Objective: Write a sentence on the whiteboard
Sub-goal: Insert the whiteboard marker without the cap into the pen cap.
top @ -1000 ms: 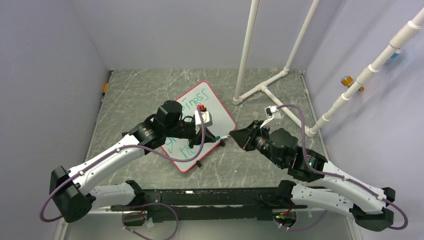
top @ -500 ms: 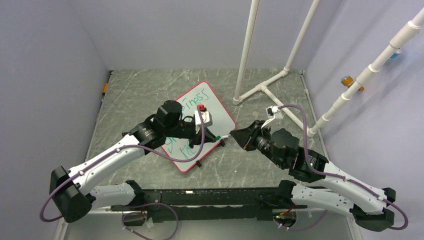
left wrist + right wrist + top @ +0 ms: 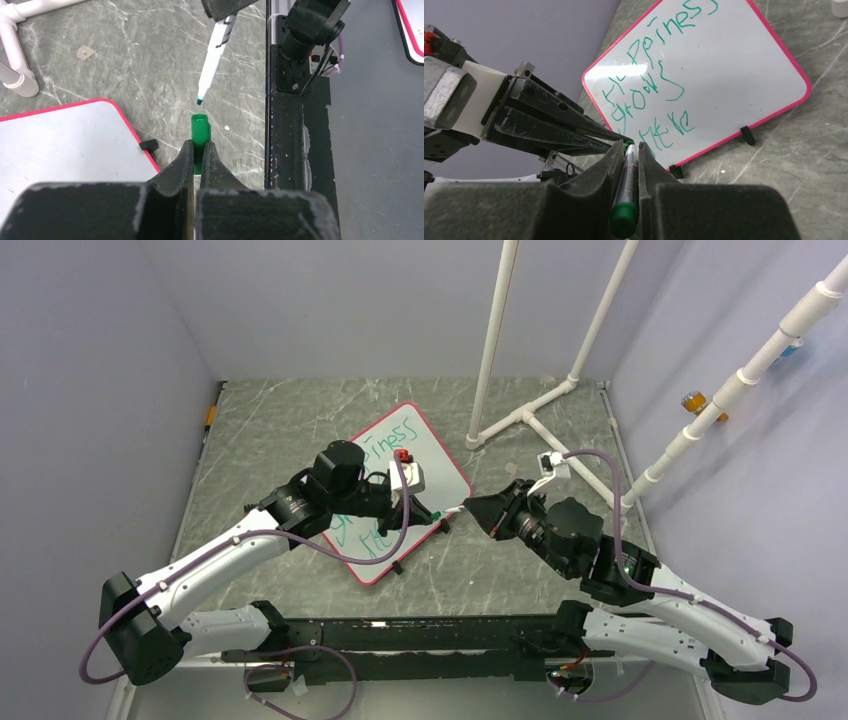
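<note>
Left claw (image 3: 198, 146) clamps the green cap (image 3: 200, 124), right claw (image 3: 628, 149) grips the marker (image 3: 213, 59), tip just short of the cap mouth: line up axes, push straight, gently.

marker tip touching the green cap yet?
Apart. The left wrist view shows a clear gap between the marker tip and the green cap.

Left fingers (image 3: 181, 167), right fingers (image 3: 610, 165) — both tight, tips near

You've brought the right fingers (image 3: 615, 161) and their marker (image 3: 212, 60) slightly closer to the green cap (image 3: 200, 131). The marker's tip now hangs just short of the cap's open end, not touching.
</note>
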